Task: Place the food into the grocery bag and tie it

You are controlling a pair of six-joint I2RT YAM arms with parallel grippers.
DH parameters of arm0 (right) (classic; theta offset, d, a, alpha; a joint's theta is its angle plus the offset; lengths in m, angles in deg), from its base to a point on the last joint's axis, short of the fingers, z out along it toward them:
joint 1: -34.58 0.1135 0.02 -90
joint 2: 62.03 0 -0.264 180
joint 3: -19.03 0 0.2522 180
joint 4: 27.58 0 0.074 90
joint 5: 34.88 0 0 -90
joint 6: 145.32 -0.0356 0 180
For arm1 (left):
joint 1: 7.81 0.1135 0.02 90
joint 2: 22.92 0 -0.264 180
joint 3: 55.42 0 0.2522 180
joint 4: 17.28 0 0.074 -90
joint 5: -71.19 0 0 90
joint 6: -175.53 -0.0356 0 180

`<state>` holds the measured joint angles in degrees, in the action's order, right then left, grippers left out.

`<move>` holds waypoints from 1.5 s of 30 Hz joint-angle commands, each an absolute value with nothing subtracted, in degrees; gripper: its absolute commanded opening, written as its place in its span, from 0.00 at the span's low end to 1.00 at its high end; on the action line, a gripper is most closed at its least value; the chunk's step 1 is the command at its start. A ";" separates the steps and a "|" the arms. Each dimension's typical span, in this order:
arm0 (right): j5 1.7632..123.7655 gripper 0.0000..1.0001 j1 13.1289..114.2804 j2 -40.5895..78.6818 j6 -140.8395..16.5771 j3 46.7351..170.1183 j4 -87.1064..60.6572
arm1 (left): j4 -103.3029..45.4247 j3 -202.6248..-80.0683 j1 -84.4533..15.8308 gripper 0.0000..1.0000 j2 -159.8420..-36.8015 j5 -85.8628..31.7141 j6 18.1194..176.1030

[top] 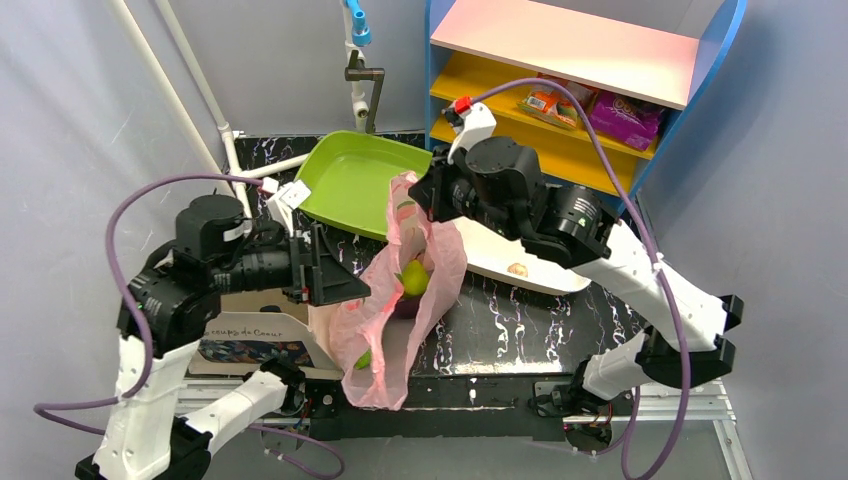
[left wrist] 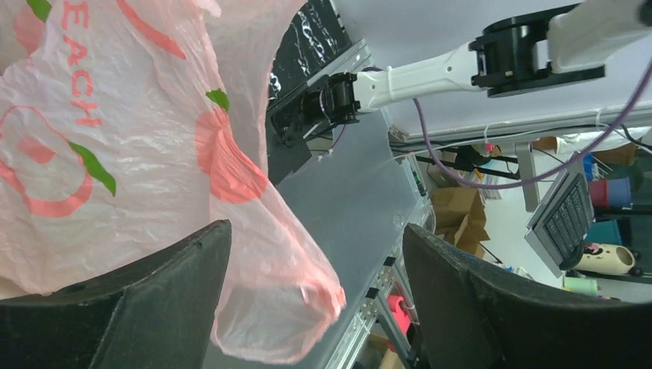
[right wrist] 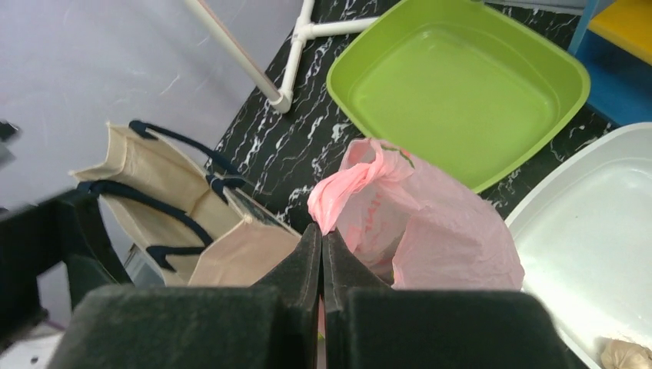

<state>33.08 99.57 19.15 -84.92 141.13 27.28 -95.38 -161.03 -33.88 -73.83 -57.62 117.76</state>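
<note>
Only the top view looks into the grocery bag (top: 445,262), held up at its top over the table (top: 520,330), with a yellow-green pear (top: 415,277) showing through the open mouth and a green piece (top: 363,360) lower down. The right wrist view alone shows the right gripper (right wrist: 321,250) pinched tight on the bag's bunched handle (right wrist: 342,192), with a beige tote (right wrist: 146,192) nearby. The left gripper (left wrist: 314,238) gapes wide, with the bag's film draped against one finger (left wrist: 154,284).
</note>
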 commanded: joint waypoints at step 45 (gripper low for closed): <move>30.56 0.01 87.40 41.58 -86.06 167.06 31.97 | -95.24 -149.68 -37.62 0.59 -71.52 -59.42 129.63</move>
